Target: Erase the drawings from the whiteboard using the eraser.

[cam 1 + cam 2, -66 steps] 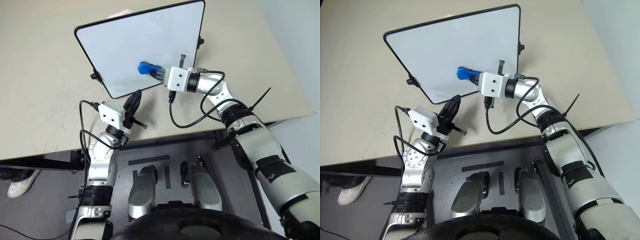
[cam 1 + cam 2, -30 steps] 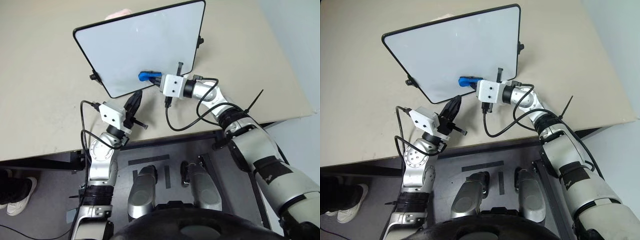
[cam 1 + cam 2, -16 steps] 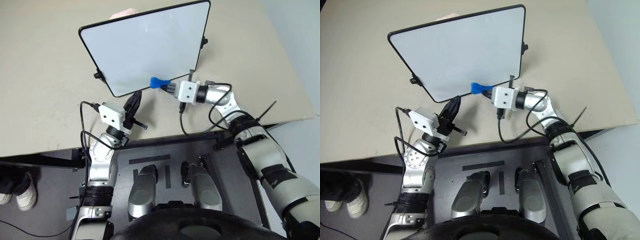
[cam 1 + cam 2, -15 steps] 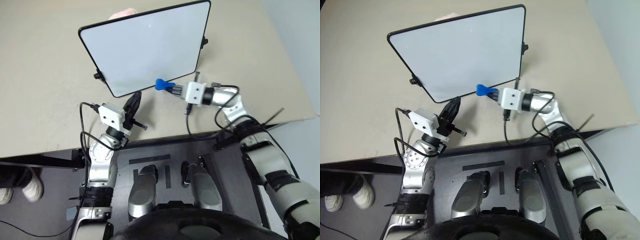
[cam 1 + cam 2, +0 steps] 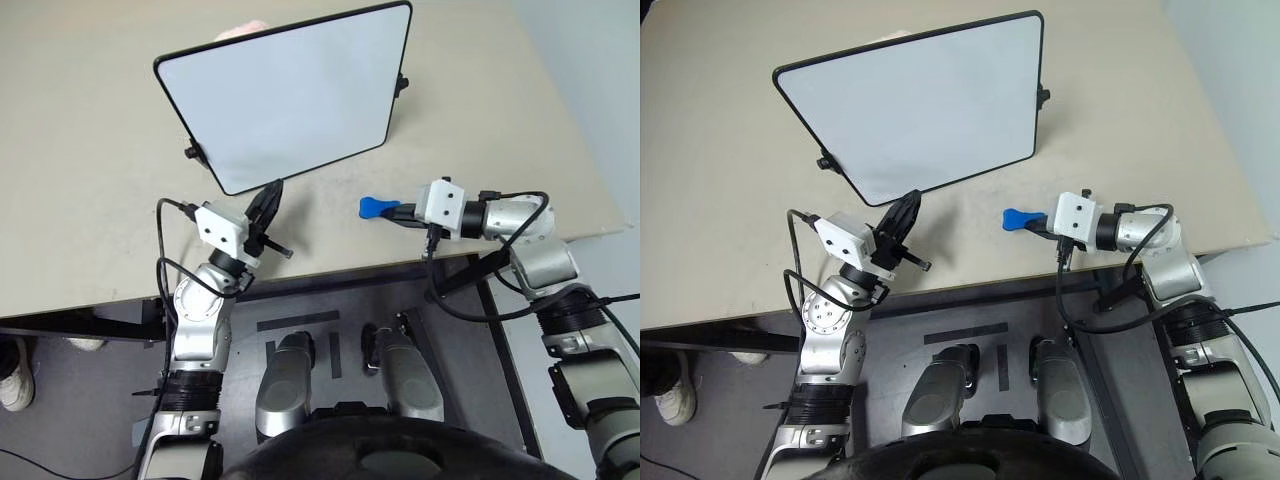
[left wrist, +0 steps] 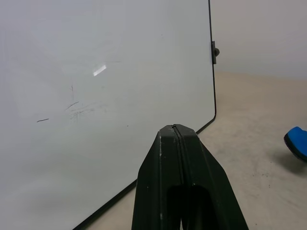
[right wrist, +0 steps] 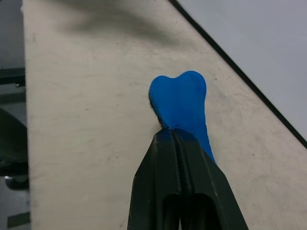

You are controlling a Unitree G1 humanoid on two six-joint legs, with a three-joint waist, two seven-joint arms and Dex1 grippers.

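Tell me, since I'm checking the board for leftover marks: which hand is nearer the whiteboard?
Left. The left hand sits at the whiteboard's near edge. The right hand, shut on the eraser, is off the board, over the table.

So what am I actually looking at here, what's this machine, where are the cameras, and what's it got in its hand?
It is a two-armed humanoid robot at a beige table. Two pictures look down from its head; the other two come from cameras on each wrist. A whiteboard lies on the table, wiped nearly clean, with faint marks left. The right gripper is shut on a blue eraser, off the board beside its near edge. The left gripper is shut and empty, at the board's near corner.
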